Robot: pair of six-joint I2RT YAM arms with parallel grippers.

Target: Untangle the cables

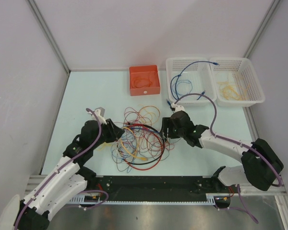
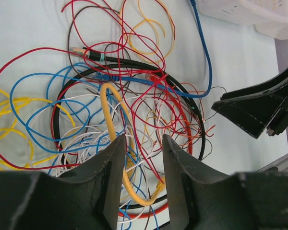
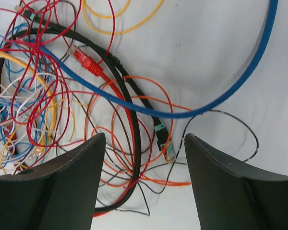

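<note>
Tangle of thin looping cables (image 1: 139, 143) (red, orange, yellow, blue, white, black) lies mid-bench, between the two arms

Left gripper (image 2: 143, 141): jaws part open, hovering well above a loop of thick yellow cable (image 2: 108, 110); nothing clamped
Right gripper (image 3: 144, 139): jaws wide, empty, hovering over fine orange wire (image 3: 153, 182) and a black cable with a teal plug (image 3: 134, 129)

Risks, as judged:
- left jaws closing once lowered would likely pinch the white and blue strands crossing the yellow loop; a pull would then drag the whole knot and tighten it
- right jaws are wide enough to take several strands at once
- thick blue cable (image 3: 249, 72) runs from just outside the left basket into the tangle; a snag could haul it along

Counts: 2 grippers; 2 white plastic mesh baskets (image 1: 192, 61), one holding another blue cable, the other pale yellow coils; 1 red-orange square bin (image 1: 145, 92) with an orange coil; strands in the tangle too overlapped to count; pale green bench (image 1: 86, 96)
</note>
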